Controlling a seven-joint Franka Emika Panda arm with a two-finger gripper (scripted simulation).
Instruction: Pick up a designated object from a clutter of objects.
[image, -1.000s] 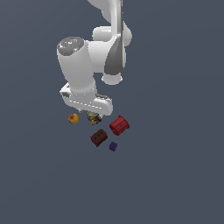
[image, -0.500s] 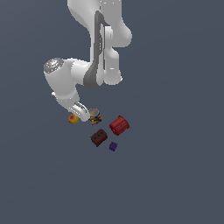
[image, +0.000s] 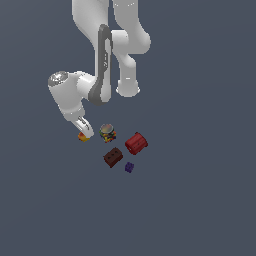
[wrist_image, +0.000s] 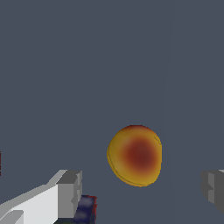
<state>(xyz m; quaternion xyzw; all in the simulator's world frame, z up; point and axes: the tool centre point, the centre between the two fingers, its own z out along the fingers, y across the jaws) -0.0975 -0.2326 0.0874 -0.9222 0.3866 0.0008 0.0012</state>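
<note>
The designated object, a yellow-orange ball with a red blotch (wrist_image: 135, 155), lies on the grey floor at the exterior view's left end of the clutter (image: 82, 137), mostly hidden there by the hand. My gripper (image: 85, 131) hangs right over it, tilted. In the wrist view the gripper (wrist_image: 141, 187) is open, with one finger (wrist_image: 70, 192) and the other finger (wrist_image: 214, 186) wide apart on either side of the ball and not touching it.
To the exterior view's right of the ball stand a multicoloured jar (image: 107, 133), a red ribbed cylinder (image: 136, 143), a dark studded brick (image: 113, 157) and a tiny purple block (image: 129, 167). A dark object (wrist_image: 85, 208) shows behind one finger.
The arm has swung toward the exterior view's left and the hand has come down from above the jar to just over the ball. The objects have not moved.
</note>
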